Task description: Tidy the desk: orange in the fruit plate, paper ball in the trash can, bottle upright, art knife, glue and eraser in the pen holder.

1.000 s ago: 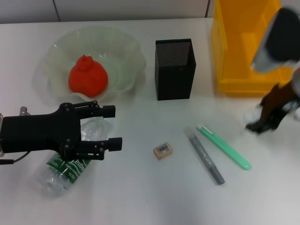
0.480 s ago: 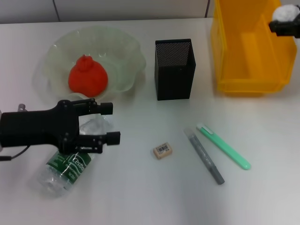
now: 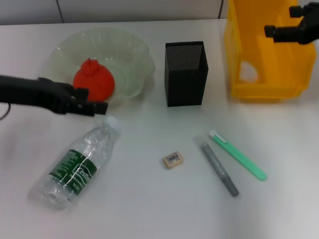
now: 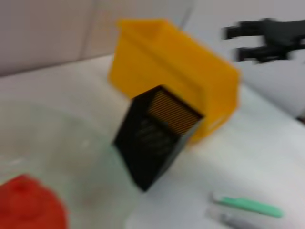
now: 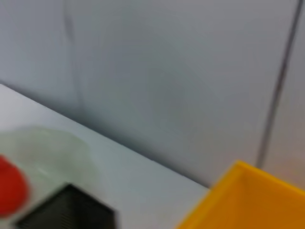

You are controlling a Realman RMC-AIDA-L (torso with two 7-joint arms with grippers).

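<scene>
**Orange in the plate, bottle lying flat, both end effectors empty**

Head view: the orange (image 3: 93, 82) sits inside the fruit plate (image 3: 132, 55) at the far left of the tabletop (image 3: 149, 199). The left end effector (image 3: 94, 101) hangs at the plate's near rim, just beside the orange, seen edge-on — whether its fingers are apart or together cannot be told; nothing shows in its grip. The bottle (image 3: 77, 164) lies on its side nearer the robot, white cap pointing toward the plate, apart from the end effector. The pen holder (image 3: 186, 73) stands upright between the plate and the trash can (image 3: 259, 74). The eraser (image 3: 173, 160) lies on the tabletop, with a grey glue stick (image 3: 218, 167) and a green art knife (image 3: 238, 155) side by side to its right. The right end effector (image 3: 283, 25) is above the trash can, fingers apart and holding nothing; a pale patch, blurred, shows inside the can.

Left wrist view: blurred — the pen holder (image 4: 155, 133) stands before the trash can (image 4: 176, 81), the orange (image 4: 28, 205) in the plate, the green knife (image 4: 248, 206) on the tabletop, and the right end effector (image 4: 243, 40) farther off with its fingers spread.

Right wrist view: a wall, a corner of the trash can (image 5: 248, 200), the pen holder's top (image 5: 71, 210) and an edge of the orange (image 5: 9, 186).
</scene>
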